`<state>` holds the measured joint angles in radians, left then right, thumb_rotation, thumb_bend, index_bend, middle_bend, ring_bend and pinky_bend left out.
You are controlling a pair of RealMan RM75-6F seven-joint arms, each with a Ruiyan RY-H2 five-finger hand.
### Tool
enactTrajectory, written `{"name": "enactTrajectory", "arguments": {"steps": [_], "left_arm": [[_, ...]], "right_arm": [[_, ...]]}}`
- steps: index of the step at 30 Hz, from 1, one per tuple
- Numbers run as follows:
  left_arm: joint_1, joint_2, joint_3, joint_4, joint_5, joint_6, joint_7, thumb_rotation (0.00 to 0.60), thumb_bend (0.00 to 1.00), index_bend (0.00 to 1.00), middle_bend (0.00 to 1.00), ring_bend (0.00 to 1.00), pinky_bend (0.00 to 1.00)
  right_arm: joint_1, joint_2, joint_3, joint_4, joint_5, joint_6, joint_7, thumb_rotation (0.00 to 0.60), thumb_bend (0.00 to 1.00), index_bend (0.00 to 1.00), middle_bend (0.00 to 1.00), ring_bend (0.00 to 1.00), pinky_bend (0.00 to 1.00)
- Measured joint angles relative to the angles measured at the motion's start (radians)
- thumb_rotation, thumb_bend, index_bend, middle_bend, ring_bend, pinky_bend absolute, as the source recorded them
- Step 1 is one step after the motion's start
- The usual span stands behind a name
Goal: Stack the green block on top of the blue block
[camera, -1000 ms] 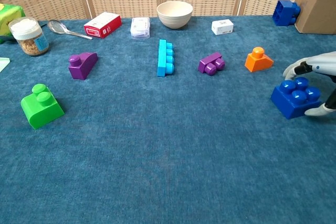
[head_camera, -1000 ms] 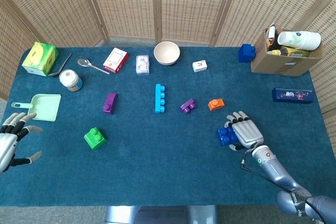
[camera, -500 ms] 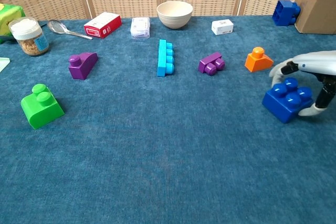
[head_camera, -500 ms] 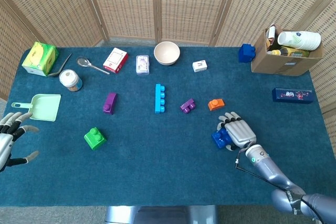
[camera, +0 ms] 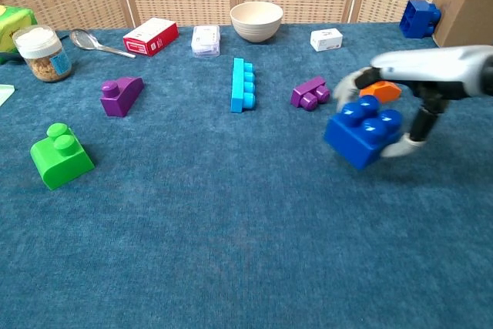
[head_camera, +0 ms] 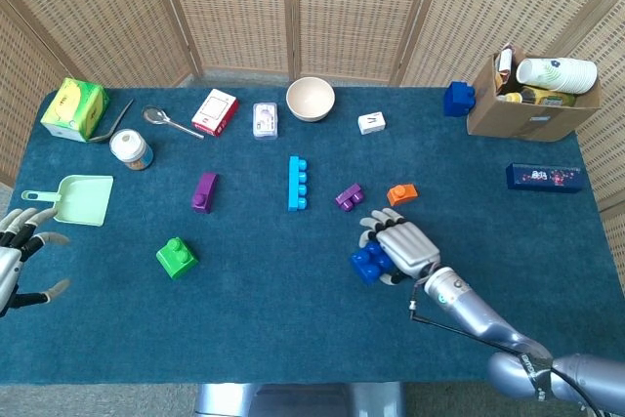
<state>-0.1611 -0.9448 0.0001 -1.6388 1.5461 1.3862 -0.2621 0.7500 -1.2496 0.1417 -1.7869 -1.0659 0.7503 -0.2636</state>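
Observation:
My right hand (head_camera: 403, 246) (camera: 420, 82) grips a blue block (head_camera: 370, 263) (camera: 363, 132) and holds it lifted a little above the blue cloth, right of centre. The green block (head_camera: 176, 256) (camera: 61, 157) sits on the cloth far to the left, with nothing touching it. My left hand (head_camera: 18, 259) hovers at the left edge with its fingers spread and nothing in it; the chest view does not show it.
A cyan bar (head_camera: 297, 183), two purple blocks (head_camera: 204, 190) (head_camera: 349, 196) and an orange block (head_camera: 400, 193) lie mid-table. At the back stand a bowl (head_camera: 311, 98), a red box (head_camera: 215, 111), a jar (head_camera: 130, 148) and a second blue block (head_camera: 458, 98) by a cardboard box (head_camera: 532, 95). A green dustpan (head_camera: 76, 199) lies left.
My right hand has carried the blue block leftward toward the table's middle and raised it off the cloth. The left hand has barely moved.

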Motion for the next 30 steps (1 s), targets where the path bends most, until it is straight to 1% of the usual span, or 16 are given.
{"name": "enactTrajectory", "arguments": {"steps": [5, 9, 15, 22, 30], "left_arm": [[0.000, 0.000, -0.001, 0.009, -0.004, -0.001, -0.007, 0.600, 0.26, 0.35, 0.13, 0.07, 0.00], [0.004, 0.001, 0.000, 0.015, -0.008, -0.001, -0.013, 0.600, 0.26, 0.35, 0.13, 0.07, 0.00], [0.011, 0.000, 0.003, 0.027, -0.015, 0.000, -0.024, 0.600, 0.26, 0.35, 0.13, 0.07, 0.00], [0.020, -0.001, 0.006, 0.041, -0.020, 0.003, -0.037, 0.600, 0.26, 0.35, 0.13, 0.06, 0.00], [0.021, 0.000, 0.005, 0.046, -0.025, -0.001, -0.041, 0.600, 0.26, 0.35, 0.13, 0.06, 0.00]], "right_arm": [[0.059, -0.037, 0.022, -0.007, 0.022, -0.029, -0.008, 0.598, 0.23, 0.44, 0.15, 0.00, 0.00], [0.114, -0.086, 0.033, 0.014, 0.048, -0.053, -0.027, 0.600, 0.23, 0.44, 0.15, 0.00, 0.00], [0.196, -0.163, 0.044, 0.081, 0.113, -0.081, -0.055, 0.600, 0.23, 0.44, 0.15, 0.00, 0.00], [0.276, -0.255, 0.053, 0.194, 0.184, -0.105, -0.072, 0.600, 0.23, 0.43, 0.15, 0.00, 0.00], [0.345, -0.327, 0.057, 0.258, 0.216, -0.132, -0.068, 0.599, 0.23, 0.43, 0.14, 0.00, 0.00]]}}
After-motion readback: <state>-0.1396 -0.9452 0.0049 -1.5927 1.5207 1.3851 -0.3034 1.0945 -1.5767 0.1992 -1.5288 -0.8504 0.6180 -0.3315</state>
